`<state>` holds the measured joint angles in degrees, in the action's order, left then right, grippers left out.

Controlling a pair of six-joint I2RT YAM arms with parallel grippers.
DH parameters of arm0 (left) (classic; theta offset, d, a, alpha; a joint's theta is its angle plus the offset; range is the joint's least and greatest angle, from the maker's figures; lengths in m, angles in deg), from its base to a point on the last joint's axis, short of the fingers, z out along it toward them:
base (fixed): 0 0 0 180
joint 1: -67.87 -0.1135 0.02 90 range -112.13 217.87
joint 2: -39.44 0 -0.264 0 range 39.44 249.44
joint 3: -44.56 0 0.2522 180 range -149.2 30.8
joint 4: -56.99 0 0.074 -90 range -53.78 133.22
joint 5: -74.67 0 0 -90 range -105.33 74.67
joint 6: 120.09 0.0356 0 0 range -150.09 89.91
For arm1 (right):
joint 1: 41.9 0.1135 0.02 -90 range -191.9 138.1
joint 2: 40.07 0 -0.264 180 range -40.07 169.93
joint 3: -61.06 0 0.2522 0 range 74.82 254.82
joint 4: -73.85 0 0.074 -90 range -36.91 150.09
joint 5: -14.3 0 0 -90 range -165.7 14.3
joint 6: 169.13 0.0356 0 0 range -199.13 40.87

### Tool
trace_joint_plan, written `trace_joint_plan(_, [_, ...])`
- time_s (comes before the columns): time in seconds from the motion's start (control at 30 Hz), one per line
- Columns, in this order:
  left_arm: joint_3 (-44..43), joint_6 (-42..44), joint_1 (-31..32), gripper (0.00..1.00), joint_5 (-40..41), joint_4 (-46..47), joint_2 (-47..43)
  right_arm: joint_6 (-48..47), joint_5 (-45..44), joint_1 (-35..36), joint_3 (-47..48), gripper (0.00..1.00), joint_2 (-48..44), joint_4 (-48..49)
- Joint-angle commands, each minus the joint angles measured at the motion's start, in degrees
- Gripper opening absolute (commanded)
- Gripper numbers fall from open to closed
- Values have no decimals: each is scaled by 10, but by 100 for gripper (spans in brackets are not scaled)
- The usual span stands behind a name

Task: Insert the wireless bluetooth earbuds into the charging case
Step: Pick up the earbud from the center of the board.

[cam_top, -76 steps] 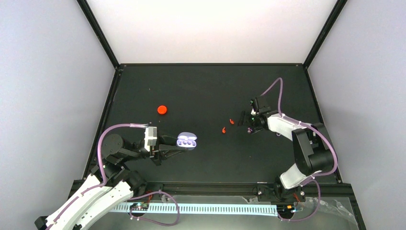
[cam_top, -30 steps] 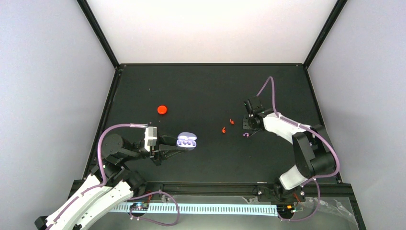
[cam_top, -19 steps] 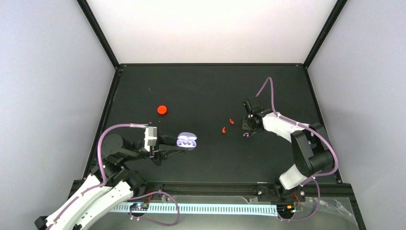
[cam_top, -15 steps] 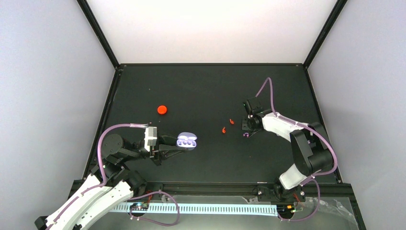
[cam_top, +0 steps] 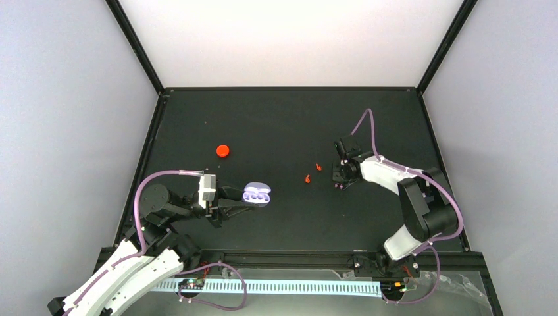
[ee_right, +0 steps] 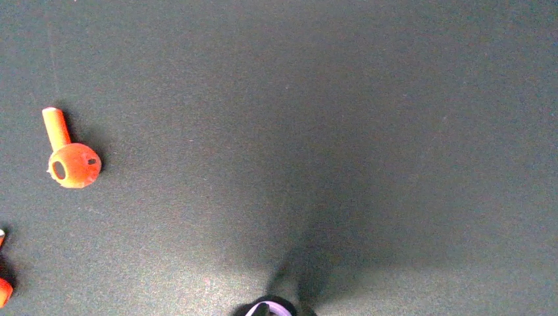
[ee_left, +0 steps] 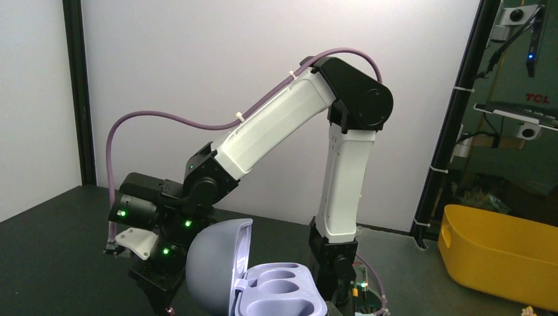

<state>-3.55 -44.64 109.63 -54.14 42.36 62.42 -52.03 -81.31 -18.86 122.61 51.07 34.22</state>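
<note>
Count first: two red-orange hooked earbuds [cam_top: 307, 178] lie loose near the middle of the black tabletop [cam_top: 276, 118]. Only one small purple earbud [cam_top: 339, 187] can be made out. There's one lilac pebble-shaped charging case [cam_top: 256, 195] with its lid flipped up and three wells showing. One round red closed case [cam_top: 223, 151] sits off to the left. The left fingers [cam_top: 235, 204] are clamped on the lilac case at front-left, well apart from all the earbuds. The only readable writing is "TCL" on a dark screen [ee_left: 536, 99] behind the cell, above a yellow plastic bin [ee_left: 500, 263]. Versus half a second back, the right fingers [cam_top: 339, 178] have slid down over the purple earbud, which now only peeks out at their tips. Can't tell if they've actually pinched it or are just around it. Everything else sits where it was.
</note>
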Motion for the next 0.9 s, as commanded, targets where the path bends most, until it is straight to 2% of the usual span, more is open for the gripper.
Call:
trace_joint_plan(0.0, [-2,-2,4,2,-9,3,-2,-2,4,-3,-12,8,4,1])
trace_joint_plan(0.2, [-2,-3,4,2,-9,4,-2,0,2,-3,-20,1,-6,-1])
trace_joint_plan(0.5, [-2,-2,4,2,-9,4,1,4,-13,-3,-24,1,-26,-6])
trace_joint_plan(0.87, [-2,-3,3,2,-8,8,7,-26,-83,0,9,1,-112,-50])
